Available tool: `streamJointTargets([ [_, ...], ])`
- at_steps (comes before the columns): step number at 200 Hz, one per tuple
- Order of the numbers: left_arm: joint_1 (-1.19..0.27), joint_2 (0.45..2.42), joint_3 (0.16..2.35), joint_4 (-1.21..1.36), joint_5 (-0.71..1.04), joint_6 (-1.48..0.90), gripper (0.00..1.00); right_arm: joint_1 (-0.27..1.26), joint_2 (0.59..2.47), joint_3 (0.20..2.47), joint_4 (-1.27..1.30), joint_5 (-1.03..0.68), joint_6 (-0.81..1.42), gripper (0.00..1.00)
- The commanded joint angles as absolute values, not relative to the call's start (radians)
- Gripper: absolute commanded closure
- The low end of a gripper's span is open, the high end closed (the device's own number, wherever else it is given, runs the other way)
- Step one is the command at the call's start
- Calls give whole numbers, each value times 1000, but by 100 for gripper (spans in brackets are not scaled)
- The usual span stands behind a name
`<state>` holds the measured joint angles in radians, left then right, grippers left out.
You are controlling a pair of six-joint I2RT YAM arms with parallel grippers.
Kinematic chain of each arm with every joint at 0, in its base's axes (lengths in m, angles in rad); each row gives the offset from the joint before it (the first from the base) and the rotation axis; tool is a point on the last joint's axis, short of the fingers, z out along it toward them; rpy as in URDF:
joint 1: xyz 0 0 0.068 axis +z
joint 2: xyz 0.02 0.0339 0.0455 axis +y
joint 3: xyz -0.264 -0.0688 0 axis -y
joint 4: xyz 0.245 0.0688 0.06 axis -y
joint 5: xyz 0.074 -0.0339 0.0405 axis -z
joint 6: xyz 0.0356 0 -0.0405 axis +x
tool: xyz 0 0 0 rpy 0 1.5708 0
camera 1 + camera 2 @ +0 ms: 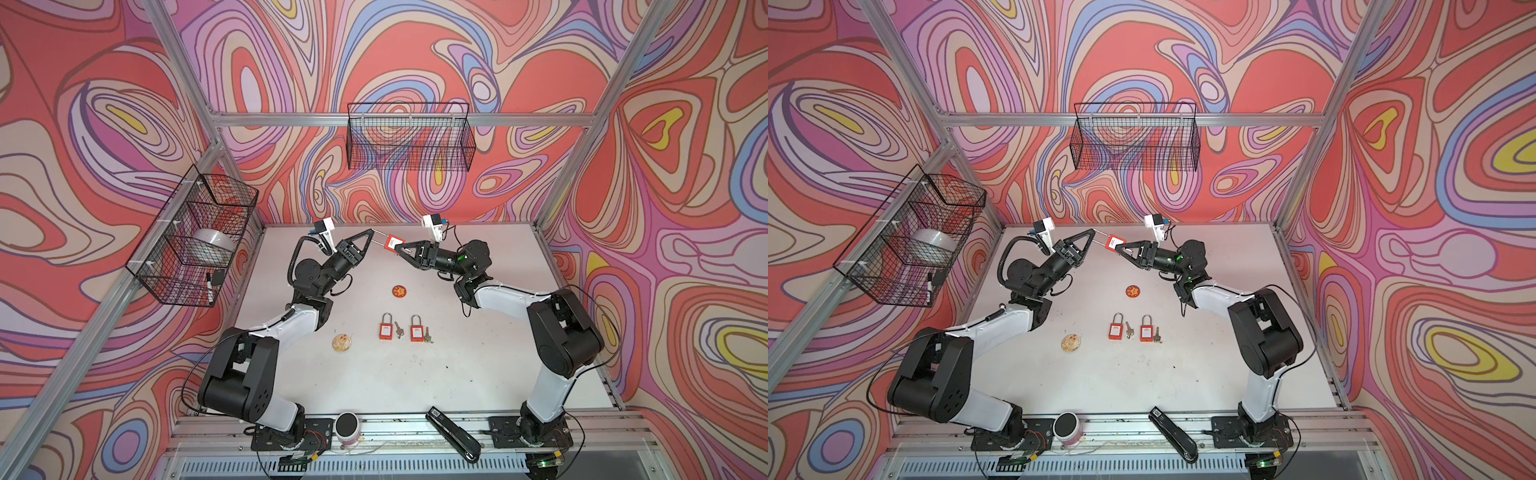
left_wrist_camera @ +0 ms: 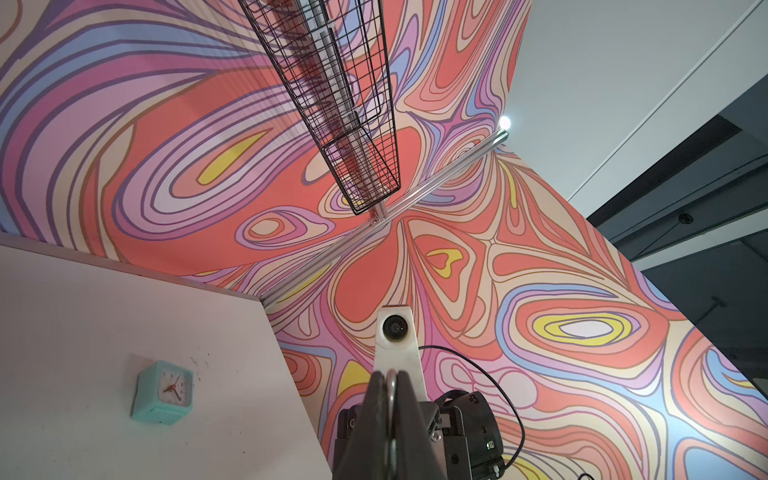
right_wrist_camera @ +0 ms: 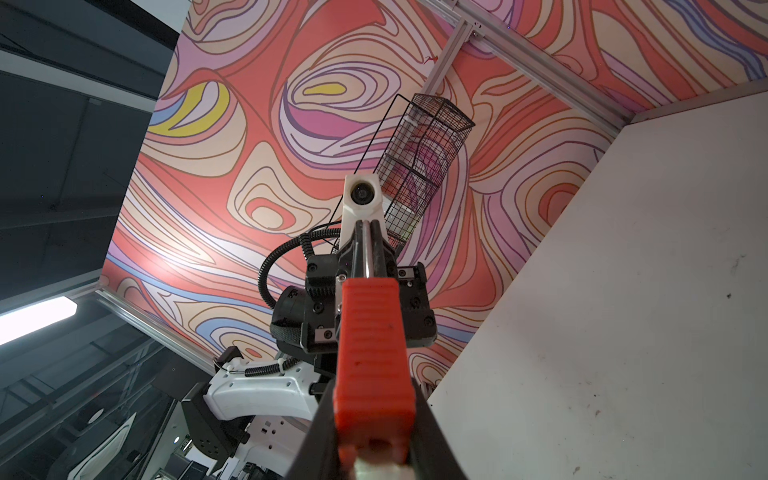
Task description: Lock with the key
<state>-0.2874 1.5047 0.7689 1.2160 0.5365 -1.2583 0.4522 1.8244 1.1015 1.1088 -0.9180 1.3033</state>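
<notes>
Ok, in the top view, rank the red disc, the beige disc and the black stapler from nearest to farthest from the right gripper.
1. The red disc, mid-table, closest to the right gripper.
2. The beige disc, farther forward, on the left arm's side.
3. The black stapler, on the front rail.

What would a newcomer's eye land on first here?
The red padlock held in mid-air between both arms over the back of the table: left gripper shut on its shackle, right gripper on its body. Then two more padlocks with keys lying mid-table, inside loud swirl-patterned walls.
</notes>
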Motion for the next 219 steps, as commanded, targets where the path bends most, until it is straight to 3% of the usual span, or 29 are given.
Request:
streamJointTargets([
  [1,-333,1511,779,1262,599,-1252,100,469,1847,1150,1181,-939,1350,100],
  [29,-333,1506,779,1259,595,-1264,100,469,1833,1138,1173,-934,1304,100],
  [84,-334,1465,778,1206,594,-1250,100,468,1671,1112,642,-835,832,100],
  [107,-337,1474,770,1237,588,-1269,100,468,1683,1113,711,-850,906,100],
  [160,-352,1519,768,1296,602,-1281,100,469,1801,1129,1142,-933,1267,100],
  [210,-353,1512,770,1273,616,-1261,100,468,1795,1126,1081,-936,1228,100],
  [219,-353,1508,764,1271,612,-1258,96,468,1784,1121,1037,-923,1196,100],
])
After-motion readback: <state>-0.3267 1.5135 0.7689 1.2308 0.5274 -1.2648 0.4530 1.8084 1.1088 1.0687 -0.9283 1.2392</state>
